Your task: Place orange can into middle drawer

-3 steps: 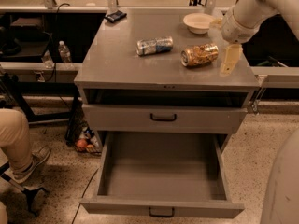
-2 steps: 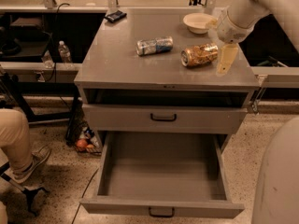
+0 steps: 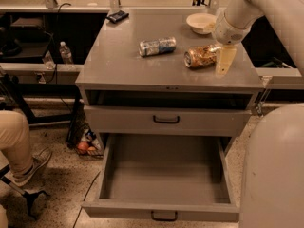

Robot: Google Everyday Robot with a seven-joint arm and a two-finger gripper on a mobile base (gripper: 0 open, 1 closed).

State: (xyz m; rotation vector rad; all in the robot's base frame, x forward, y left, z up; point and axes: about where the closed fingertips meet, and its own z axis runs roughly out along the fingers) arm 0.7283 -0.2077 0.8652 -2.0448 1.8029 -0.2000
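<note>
Tabletop [image 3: 114,65]: blue-and-silver can [image 3: 157,46] on its side, near centre | orange can [image 3: 201,56] on its side to its right, apart, on tabletop, not in drawer | gripper [image 3: 218,49] at orange can's right end, fingers [image 3: 225,61] spread, nearer one just beside can | middle drawer [image 3: 161,208] below, pulled out

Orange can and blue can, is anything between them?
No. In the camera view, only bare grey cabinet top lies between the orange can and the blue-and-silver can. The gripper hangs at the orange can's other side.
</note>
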